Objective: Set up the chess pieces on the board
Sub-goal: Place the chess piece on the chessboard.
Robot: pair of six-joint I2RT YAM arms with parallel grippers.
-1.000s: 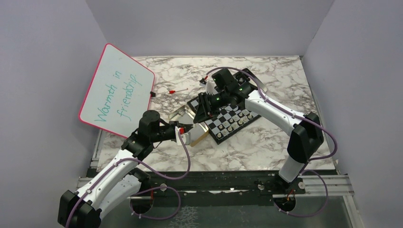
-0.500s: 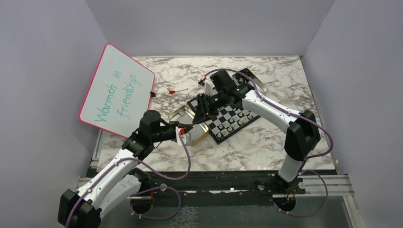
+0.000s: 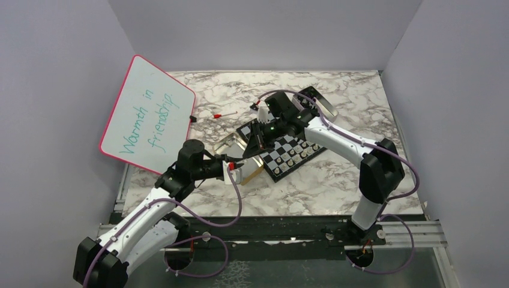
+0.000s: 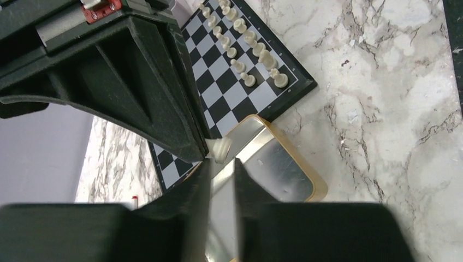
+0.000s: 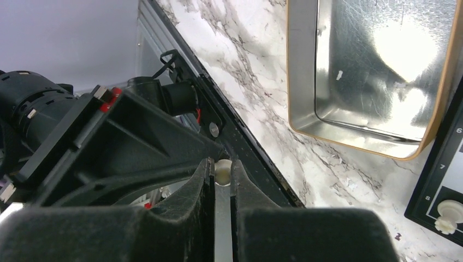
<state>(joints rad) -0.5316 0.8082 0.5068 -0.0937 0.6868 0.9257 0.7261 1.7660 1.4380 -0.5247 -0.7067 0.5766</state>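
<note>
Left hand point(image 4: 221, 170): nearest to us, its fingers stood a narrow gap apart, with the tin showing through the gap.
Tin point(image 4: 281, 172): gold-rimmed and open, it lay on the marble surface point(image 4: 382, 109) just beside a corner of the board; we saw only bare, shiny metal inside.
Right hand point(image 5: 221, 164): it was clamped on a pale chess piece point(image 5: 222, 170), held aloft tip to tip with the left hand, near the tin's rim.
Board point(image 3: 294, 149): it lay beyond the tin, with two rows of pale pieces point(image 4: 248, 46) along one edge.
Second tin point(image 3: 227, 144): it lay beyond the board, and we could not tell its contents.
Whiteboard point(image 3: 147, 114): pink-framed, it stood at the far left.
</note>
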